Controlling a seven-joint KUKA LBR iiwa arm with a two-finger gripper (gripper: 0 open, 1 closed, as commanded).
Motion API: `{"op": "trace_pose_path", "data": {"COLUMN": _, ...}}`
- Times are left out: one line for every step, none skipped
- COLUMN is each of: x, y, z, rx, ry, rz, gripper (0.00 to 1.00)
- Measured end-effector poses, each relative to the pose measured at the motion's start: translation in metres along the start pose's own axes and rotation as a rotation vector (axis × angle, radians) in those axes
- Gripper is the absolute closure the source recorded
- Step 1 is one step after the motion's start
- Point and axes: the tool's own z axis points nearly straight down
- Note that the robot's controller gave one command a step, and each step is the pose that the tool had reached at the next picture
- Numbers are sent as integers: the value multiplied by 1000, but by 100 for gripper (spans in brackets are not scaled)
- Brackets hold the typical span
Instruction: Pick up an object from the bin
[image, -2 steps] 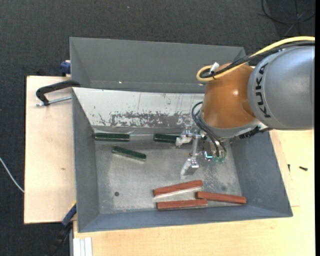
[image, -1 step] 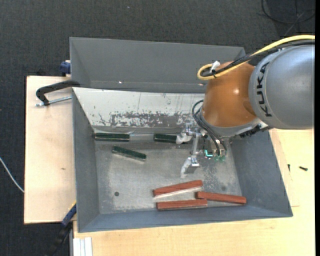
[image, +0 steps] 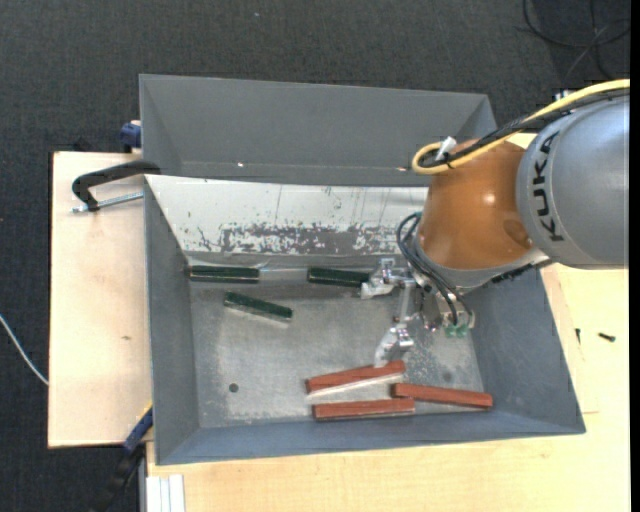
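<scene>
Light wooden board with dark carpet beyond, a grey metal bin (image: 165, 350) planted in the middle and not much in it.

Starting at the near wall: three red-brown sticks bunched toward the right. Lowest stick (image: 365, 409) flat and roughly parallel to that wall, probably slid down and stopped there. Just above it, a second red-brown stick (image: 352, 379) with a pale edge, tilted up to the right, lower end touching or nearly touching the lowest one. Off to the right, a third red-brown stick (image: 445, 397) sloping the other way, left end close by the raised end of the tilted one. Looks like plain tossed-in scatter, nothing arranged on purpose.

Next up, the gripper (image: 397, 342), hanging under the orange wrist cover (image: 470, 215), in from the right and pointed down at the floor. Tip just above the raised right end of the pale-edged stick, so guessing that one as the likeliest pick. Touching or hovering? Can't tell. Same for the gripper's opening, wide or shut, impossible to call from this angle. Nothing visibly held, anyway.

Further back, a loose dark green stick (image: 258, 307) left of centre, well apart from the gripper. Farthest of all, a left dark green stick (image: 225, 271) and a middle dark green stick (image: 340, 277), both snug along the foot of the far wall, most likely just settled there.
</scene>
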Motion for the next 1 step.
{"op": "trace_pose_path", "data": {"x": 29, "y": -10, "z": 3, "rx": 5, "ry": 6, "rz": -35, "gripper": 0}}
